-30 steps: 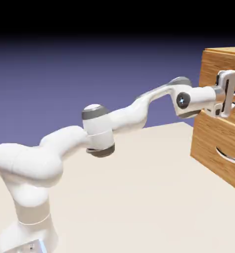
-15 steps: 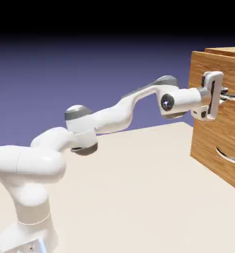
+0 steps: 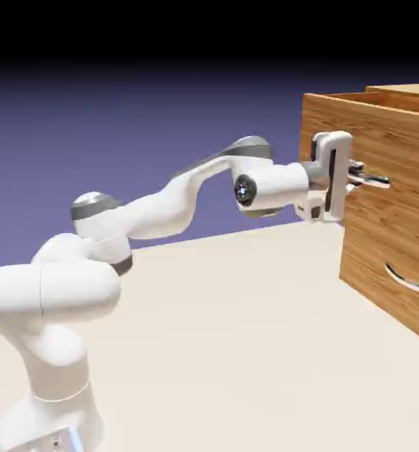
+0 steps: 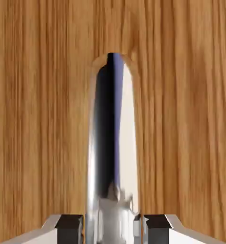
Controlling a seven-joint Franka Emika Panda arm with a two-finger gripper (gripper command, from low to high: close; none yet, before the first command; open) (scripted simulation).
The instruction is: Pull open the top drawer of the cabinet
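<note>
The top drawer point(image 3: 371, 146) of the light-brown wood-grain cabinet point(image 3: 389, 265) stands pulled out toward the exterior view's left, its front well ahead of the lower drawer's. My gripper point(image 3: 367, 179) is shut on the top drawer's curved silver handle point(image 4: 112, 143). In the hand view the handle runs up the middle between my two grey fingertips point(image 4: 69, 224), against the drawer front's wood grain point(image 4: 38, 119). The lower drawer's handle point(image 3: 408, 281) sits flush in the cabinet below.
The cabinet stands at the right edge of a pale table point(image 3: 239, 353). My white arm point(image 3: 160, 212) stretches from the lower left across to the drawer. A blue-violet backdrop lies behind.
The top drawer has slid out to the left with my gripper still shut on its handle. The arm has folded back, its elbow and wrist moving left.
</note>
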